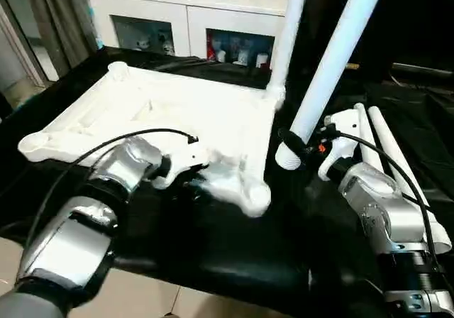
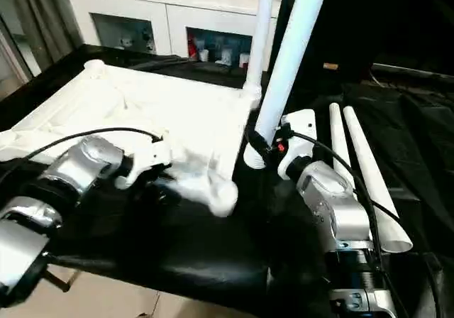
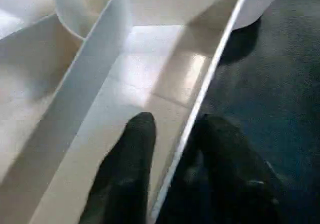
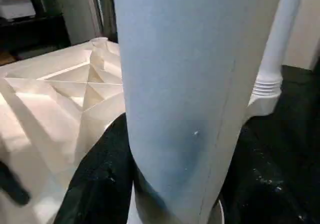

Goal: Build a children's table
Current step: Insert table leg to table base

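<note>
The children's table's white tabletop (image 1: 177, 105) lies upside down on the black-draped table, ribbed underside up. One white leg (image 1: 291, 27) stands upright in its far right corner socket. My right gripper (image 1: 301, 147) is shut on a second leg (image 1: 340, 48), which leans with its ribbed lower end beside the tabletop's right edge, close to the near right corner lobe (image 1: 252, 197). My left gripper (image 3: 175, 120) is at the tabletop's near rim. One finger (image 3: 132, 164) is inside the rim and the other outside, pinching it.
Two more white legs (image 1: 386, 151) lie side by side on the black cloth (image 1: 213, 240) to the right of my right arm. A white glass-door cabinet (image 1: 184, 13) stands behind the table. The table's near edge and floor are just below my forearms.
</note>
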### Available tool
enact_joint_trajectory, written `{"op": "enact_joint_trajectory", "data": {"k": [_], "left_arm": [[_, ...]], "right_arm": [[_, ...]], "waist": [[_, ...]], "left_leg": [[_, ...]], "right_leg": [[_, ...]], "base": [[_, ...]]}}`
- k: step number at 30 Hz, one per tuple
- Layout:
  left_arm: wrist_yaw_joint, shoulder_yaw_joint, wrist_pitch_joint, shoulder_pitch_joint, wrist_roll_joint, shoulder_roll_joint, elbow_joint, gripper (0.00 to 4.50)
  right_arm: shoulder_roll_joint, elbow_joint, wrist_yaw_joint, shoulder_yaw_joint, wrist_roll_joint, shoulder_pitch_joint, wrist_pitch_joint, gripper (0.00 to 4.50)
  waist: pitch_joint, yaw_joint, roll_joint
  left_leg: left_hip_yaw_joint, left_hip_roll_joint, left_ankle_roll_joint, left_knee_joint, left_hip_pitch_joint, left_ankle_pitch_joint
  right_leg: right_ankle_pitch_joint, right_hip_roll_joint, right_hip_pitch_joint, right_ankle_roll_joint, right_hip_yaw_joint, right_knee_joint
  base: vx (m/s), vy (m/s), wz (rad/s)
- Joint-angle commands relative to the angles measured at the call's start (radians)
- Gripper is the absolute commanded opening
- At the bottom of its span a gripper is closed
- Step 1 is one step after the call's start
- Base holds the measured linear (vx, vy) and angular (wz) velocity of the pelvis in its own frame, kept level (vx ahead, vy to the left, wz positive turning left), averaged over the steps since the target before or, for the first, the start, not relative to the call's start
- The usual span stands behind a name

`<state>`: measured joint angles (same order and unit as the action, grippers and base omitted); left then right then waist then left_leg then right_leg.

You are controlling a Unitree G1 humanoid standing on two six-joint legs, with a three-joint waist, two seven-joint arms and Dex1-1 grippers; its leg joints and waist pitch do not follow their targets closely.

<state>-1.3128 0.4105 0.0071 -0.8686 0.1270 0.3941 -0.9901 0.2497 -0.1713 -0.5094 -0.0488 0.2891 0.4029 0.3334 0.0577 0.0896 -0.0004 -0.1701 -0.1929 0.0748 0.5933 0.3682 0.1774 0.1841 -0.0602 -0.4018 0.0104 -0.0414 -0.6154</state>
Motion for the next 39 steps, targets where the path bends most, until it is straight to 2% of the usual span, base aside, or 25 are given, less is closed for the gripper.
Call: {"op": "enact_joint_trajectory", "data": {"k": [1,2,3,5,10,12,16,18,19,20,21,22,23,25,26,27,29,30,31,32,34,35,36,37,39], "left_arm": [[-0.056,0.016,0.038,0.023,-0.017,0.001,0.047,1.47],[-0.07,0.018,0.057,0.03,-0.021,0.005,0.068,1.47],[-0.08,0.02,0.07,0.036,-0.021,0.01,0.085,1.47],[-0.089,0.023,0.094,0.046,-0.012,0.018,0.109,1.18],[-0.089,0.019,0.121,0.063,-0.008,0.025,0.142,0.82],[-0.038,0.019,0.202,0.116,0.013,0.038,0.221,0.63],[0.055,-0.011,0.267,0.139,0.015,0.018,0.245,0.44],[0.202,-0.067,0.354,0.15,0.006,-0.023,0.246,0.4],[0.202,-0.067,0.354,0.15,0.006,-0.023,0.246,0.35],[0.286,-0.081,0.399,0.186,0.024,-0.04,0.293,0.32],[0.286,-0.081,0.399,0.186,0.024,-0.04,0.293,0.31],[0.286,-0.081,0.399,0.186,0.024,-0.04,0.293,0.28],[0.296,-0.085,0.404,0.195,0.023,-0.044,0.306,0.24],[0.318,-0.099,0.433,0.233,0.018,-0.054,0.369,0.15],[0.326,-0.109,0.423,0.261,0.009,-0.061,0.423,0.09],[0.33,-0.115,0.407,0.28,0.003,-0.066,0.461,0.05],[0.327,-0.115,0.343,0.298,-0.004,-0.068,0.493,0.0],[0.327,-0.115,0.343,0.298,-0.004,-0.068,0.493,0.0],[0.324,-0.106,0.286,0.309,-0.013,-0.067,0.515,0.0],[0.321,-0.101,0.264,0.313,-0.017,-0.066,0.525,0.32],[0.31,-0.101,0.253,0.314,-0.028,-0.066,0.534,0.6],[0.307,-0.103,0.253,0.313,-0.034,-0.067,0.538,0.6],[0.306,-0.105,0.255,0.313,-0.036,-0.067,0.54,0.68],[0.306,-0.105,0.255,0.313,-0.036,-0.067,0.54,0.83],[0.299,-0.107,0.27,0.314,-0.039,-0.067,0.556,1.05]], "right_arm": [[0.01,-0.003,-0.012,0.008,-0.01,0.004,-0.013,1.89],[0.012,-0.002,-0.016,0.012,-0.011,0.002,-0.012,1.89],[0.014,-0.002,-0.022,0.018,-0.013,0.001,-0.012,1.89],[0.017,-0.002,-0.029,0.028,-0.018,-0.001,-0.013,1.89],[0.02,-0.002,-0.037,0.035,-0.02,-0.001,-0.013,1.89],[0.018,0.006,-0.052,0.049,-0.022,-0.007,0.001,1.89],[0.005,0.011,-0.048,0.047,-0.012,-0.012,0.014,1.89],[-0.012,0.015,-0.037,0.042,0.001,-0.014,0.029,1.89],[-0.012,0.015,-0.037,0.042,0.001,-0.014,0.029,1.89],[-0.023,0.018,-0.034,0.05,0.0,-0.019,0.031,1.89],[-0.023,0.018,-0.034,0.05,0.0,-0.019,0.031,1.89],[-0.023,0.018,-0.034,0.05,0.0,-0.019,0.031,1.89],[-0.025,0.019,-0.034,0.052,0.0,-0.02,0.032,1.89],[-0.033,0.021,-0.034,0.058,0.001,-0.021,0.033,1.89],[-0.036,0.022,-0.035,0.061,0.003,-0.021,0.036,1.89],[-0.037,0.022,-0.036,0.062,0.004,-0.02,0.038,1.89],[-0.038,0.02,-0.038,0.063,0.005,-0.017,0.039,1.89],[-0.038,0.02,-0.038,0.063,0.005,-0.017,0.039,1.89],[-0.039,0.018,-0.04,0.061,0.004,-0.014,0.042,1.89],[-0.038,0.017,-0.041,0.06,0.003,-0.012,0.043,1.89],[-0.037,0.016,-0.043,0.06,0.003,-0.01,0.043,1.89],[-0.036,0.015,-0.043,0.06,0.002,-0.009,0.043,1.89],[-0.036,0.015,-0.043,0.06,0.002,-0.008,0.043,1.89],[-0.036,0.015,-0.043,0.06,0.002,-0.008,0.043,1.89],[-0.034,0.015,-0.043,0.058,0.001,-0.007,0.044,1.89]], "waist": [[-0.074,0.003,0.003],[-0.075,0.003,0.003],[-0.074,0.003,-0.002],[-0.073,0.002,-0.002],[-0.07,0.001,-0.002],[-0.07,-0.002,0.002],[-0.069,-0.005,0.003],[-0.065,-0.007,-0.003],[-0.065,-0.007,-0.003],[-0.065,-0.013,-0.009],[-0.063,-0.017,-0.009],[-0.064,-0.016,-0.008],[-0.064,-0.025,-0.008],[-0.063,-0.032,-0.01],[-0.065,-0.031,-0.011],[-0.063,-0.033,-0.015],[-0.064,-0.03,-0.01],[-0.064,-0.03,-0.01],[-0.066,-0.029,-0.008],[-0.069,-0.028,-0.007],[-0.071,-0.028,-0.007],[-0.072,-0.025,-0.005],[-0.074,-0.023,-0.001],[-0.073,-0.023,-0.003],[-0.072,-0.018,0.0]], "left_leg": [[0.005,-0.031,-0.007,-0.067,-0.014,0.158],[0.004,-0.031,-0.009,-0.067,-0.014,0.155],[0.004,-0.03,-0.015,-0.067,-0.012,0.145],[0.003,-0.031,-0.022,-0.067,-0.013,0.147],[0.004,-0.031,-0.011,-0.07,-0.013,0.166],[0.006,-0.033,-0.006,-0.072,-0.011,0.169],[0.004,-0.032,-0.007,-0.071,-0.013,0.178],[0.003,-0.03,-0.003,-0.071,-0.014,0.206],[0.005,-0.028,-0.003,-0.072,-0.012,0.211],[0.007,-0.029,-0.001,-0.074,-0.006,0.204],[0.01,-0.028,-0.002,-0.076,-0.001,0.203],[0.009,-0.027,-0.003,-0.076,-0.003,0.204],[0.008,-0.023,-0.009,-0.073,-0.004,0.198],[0.01,-0.025,-0.011,-0.074,0.001,0.193],[0.008,-0.026,-0.018,-0.071,-0.007,0.197],[0.006,-0.025,-0.023,-0.071,-0.004,0.193],[0.007,-0.026,-0.03,-0.072,-0.007,0.191],[0.007,-0.026,-0.03,-0.072,-0.007,0.191],[0.006,-0.027,-0.03,-0.073,-0.007,0.186],[0.006,-0.027,-0.03,-0.072,-0.005,0.174],[0.006,-0.028,-0.032,-0.072,-0.005,0.158],[0.003,-0.026,-0.037,-0.068,-0.006,0.146],[0.003,-0.027,-0.037,-0.068,-0.008,0.142],[0.003,-0.027,-0.04,-0.068,-0.005,0.135],[0.002,-0.028,-0.041,-0.068,-0.009,0.144]], "right_leg": [[0.06,-0.079,0.059,0.261,0.042,0.058],[0.053,-0.078,0.059,0.263,0.041,0.058],[0.043,-0.078,0.06,0.265,0.041,0.056],[0.056,-0.078,0.06,0.259,0.041,0.059],[0.113,-0.079,0.058,0.24,0.042,0.064],[0.11,-0.079,0.06,0.241,0.042,0.062],[0.12,-0.077,0.057,0.243,0.042,0.066],[0.174,-0.075,0.056,0.234,0.041,0.073],[0.212,-0.077,0.059,0.223,0.041,0.075],[0.231,-0.077,0.063,0.209,0.039,0.074],[0.247,-0.076,0.064,0.199,0.037,0.075],[0.268,-0.077,0.062,0.189,0.036,0.08],[0.289,-0.075,0.059,0.178,0.038,0.085],[0.287,-0.074,0.06,0.175,0.036,0.084],[0.3,-0.076,0.054,0.176,0.038,0.086],[0.305,-0.073,0.053,0.174,0.037,0.088],[0.31,-0.072,0.048,0.168,0.038,0.09],[0.31,-0.072,0.048,0.168,0.038,0.09],[0.29,-0.07,0.047,0.166,0.039,0.088],[0.258,-0.07,0.05,0.168,0.039,0.083],[0.214,-0.069,0.05,0.177,0.04,0.078],[0.166,-0.069,0.049,0.195,0.04,0.074],[0.15,-0.07,0.049,0.202,0.041,0.072],[0.122,-0.067,0.05,0.21,0.039,0.07],[0.124,-0.069,0.048,0.214,0.04,0.071]], "base": [[0.0,0.0,0.0],[0.0,0.0,0.0],[0.0,0.0,0.0],[0.0,0.0,0.0],[0.0,0.0,0.0],[0.0,0.0,0.0],[0.0,0.0,0.0],[0.0,0.0,0.0],[0.0,0.0,0.0],[0.0,0.0,0.0],[0.0,0.0,0.0],[0.0,0.0,0.0],[0.0,0.0,0.0],[0.0,0.0,0.0],[0.0,0.0,0.0],[0.0,0.0,0.0],[0.0,0.0,0.0],[0.0,0.0,0.0],[0.0,0.0,0.0],[0.0,0.0,0.0],[0.0,0.0,0.0],[0.0,0.0,0.0],[0.0,0.0,0.0],[0.0,0.0,0.0],[0.0,0.0,0.0]]}}
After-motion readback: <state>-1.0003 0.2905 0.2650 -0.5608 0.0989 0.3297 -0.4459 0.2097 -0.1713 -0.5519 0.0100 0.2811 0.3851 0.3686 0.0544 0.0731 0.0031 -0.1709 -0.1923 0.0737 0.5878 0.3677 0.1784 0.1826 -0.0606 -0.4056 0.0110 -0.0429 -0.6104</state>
